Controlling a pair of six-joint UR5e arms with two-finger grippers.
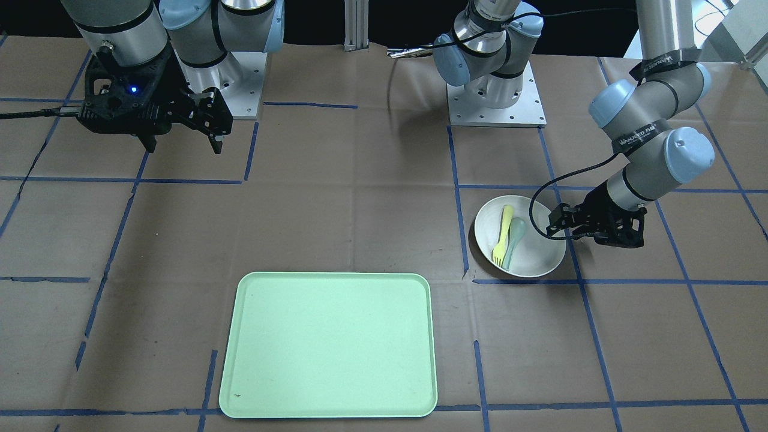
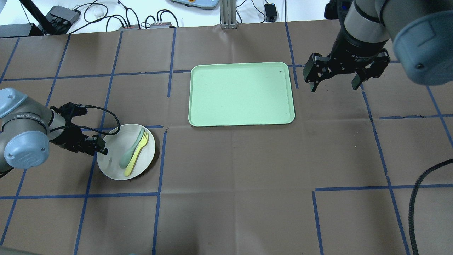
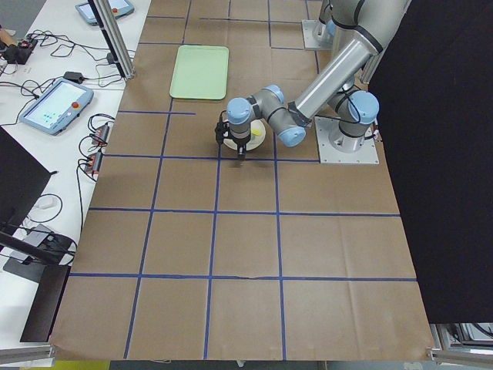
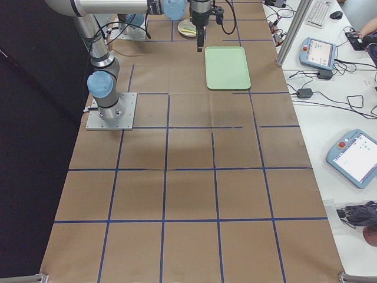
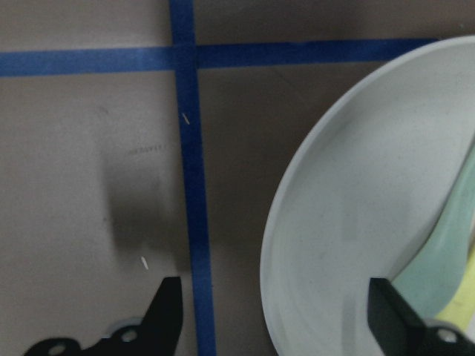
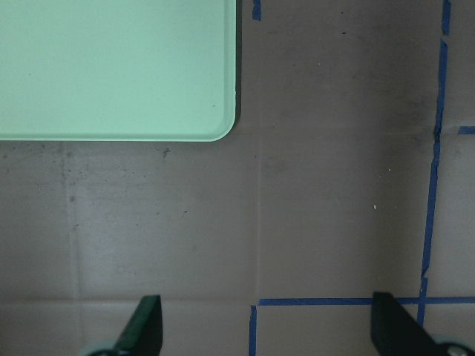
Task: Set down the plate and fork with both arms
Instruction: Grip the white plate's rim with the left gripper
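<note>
Left gripper [image 5: 273, 297]: jaws spread, straddling the rim of the plate [image 2: 113, 166] at its 9 o'clock (overhead view). Plate: at 8 o'clock of the tray [image 2: 240, 95], holding fork [image 2: 136, 157] and spoon [image 2: 130, 151]. Right gripper [image 2: 334, 86]: spread, to the tray's right.

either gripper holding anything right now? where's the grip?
Nothing is held. The left gripper is open, astride the rim of the plate, one finger outside it and one over it. The right gripper is open and empty beside the tray.
</note>
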